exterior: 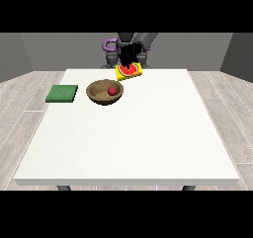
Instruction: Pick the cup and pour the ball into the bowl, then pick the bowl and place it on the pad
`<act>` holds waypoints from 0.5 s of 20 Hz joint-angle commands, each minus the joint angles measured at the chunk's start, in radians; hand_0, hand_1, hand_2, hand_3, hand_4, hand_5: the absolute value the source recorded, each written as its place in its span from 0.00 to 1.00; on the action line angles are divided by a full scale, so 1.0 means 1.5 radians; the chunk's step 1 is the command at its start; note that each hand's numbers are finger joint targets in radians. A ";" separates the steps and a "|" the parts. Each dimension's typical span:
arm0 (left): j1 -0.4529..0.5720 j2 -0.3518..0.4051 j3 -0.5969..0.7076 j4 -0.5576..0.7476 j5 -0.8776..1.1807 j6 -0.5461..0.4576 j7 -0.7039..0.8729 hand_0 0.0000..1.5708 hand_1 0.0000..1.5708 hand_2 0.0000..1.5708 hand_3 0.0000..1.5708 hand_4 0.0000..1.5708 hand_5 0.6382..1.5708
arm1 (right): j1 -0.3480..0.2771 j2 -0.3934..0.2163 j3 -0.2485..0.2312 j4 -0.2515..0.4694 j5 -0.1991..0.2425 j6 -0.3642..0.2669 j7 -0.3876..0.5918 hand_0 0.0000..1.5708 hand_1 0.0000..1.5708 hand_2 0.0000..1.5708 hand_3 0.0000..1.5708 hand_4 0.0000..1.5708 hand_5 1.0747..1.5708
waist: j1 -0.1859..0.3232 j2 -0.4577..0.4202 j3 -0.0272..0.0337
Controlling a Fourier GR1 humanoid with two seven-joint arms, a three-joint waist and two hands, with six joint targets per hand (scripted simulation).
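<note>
The bowl sat nearer the camera than the hand, down and toward the view's left of it, with the ball already inside, so the pour looked finished. The pad lay further left, well apart from the bowl, awaiting it. The hand hung over the yellow cup at the far edge, probably setting it down; whether it gripped the cup I could not tell.

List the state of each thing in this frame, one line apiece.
Bowl: upright on the table, right of the pad, not on it.
Ball: inside the bowl.
Cup: yellow, tilted with its red watermelon print facing the camera, at the table's far edge.
Hand: over the cup; grip unclear.
Pad: flat, nothing on it.
</note>
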 commanded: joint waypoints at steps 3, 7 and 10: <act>0.065 0.056 0.174 -0.104 0.219 0.084 -0.129 0.80 0.80 1.00 1.00 0.48 1.00 | 0.025 -0.005 -0.015 -0.017 0.001 -0.004 -0.007 0.00 0.00 0.00 0.00 0.24 0.99 | 0.038 0.010 -0.0029; 0.169 0.081 0.240 -0.165 0.343 0.134 -0.282 0.88 0.88 1.00 1.00 0.66 1.00 | 0.021 0.010 -0.012 -0.069 0.005 -0.016 -0.033 0.00 0.00 0.00 0.00 0.26 0.99 | 0.033 0.088 -0.0039; 0.234 0.104 0.293 -0.210 0.443 0.138 -0.402 0.99 0.99 1.00 1.00 0.83 0.98 | 0.020 0.007 -0.012 -0.121 -0.014 -0.020 -0.002 0.00 0.00 0.00 0.00 0.25 0.99 | 0.013 0.121 -0.0050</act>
